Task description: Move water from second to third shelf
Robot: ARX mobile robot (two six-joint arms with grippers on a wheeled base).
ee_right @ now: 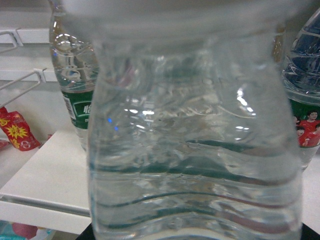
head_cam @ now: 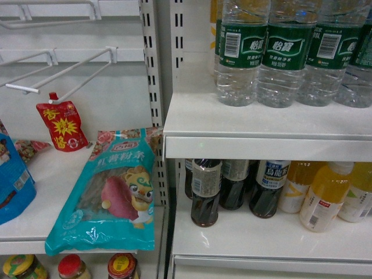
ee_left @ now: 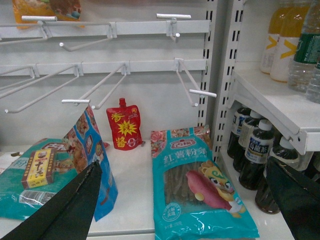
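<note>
A clear ribbed water bottle (ee_right: 195, 150) fills the right wrist view, standing between the jaws of my right gripper (ee_right: 195, 236). Only black slivers of its fingers (ee_right: 84, 235) show at the bottom corners, tight against the bottle's sides. Behind it, more green-labelled water bottles (ee_right: 75, 95) stand on a white shelf (ee_right: 45, 185). In the head view a row of the same water bottles (head_cam: 285, 52) stands on the upper right shelf (head_cam: 261, 125); neither gripper shows there. My left gripper (ee_left: 185, 200) hangs open and holds nothing, above a teal noodle packet (ee_left: 197, 185).
Dark drink bottles (head_cam: 205, 195) and yellow juice bottles (head_cam: 325, 197) stand on the shelf below (head_cam: 261, 238). To the left are wire hooks (head_cam: 64, 72), a red pouch (head_cam: 63, 125), a blue bag (head_cam: 11, 180) and jars (head_cam: 72, 267) lower down. A perforated upright (head_cam: 152, 70) divides the bays.
</note>
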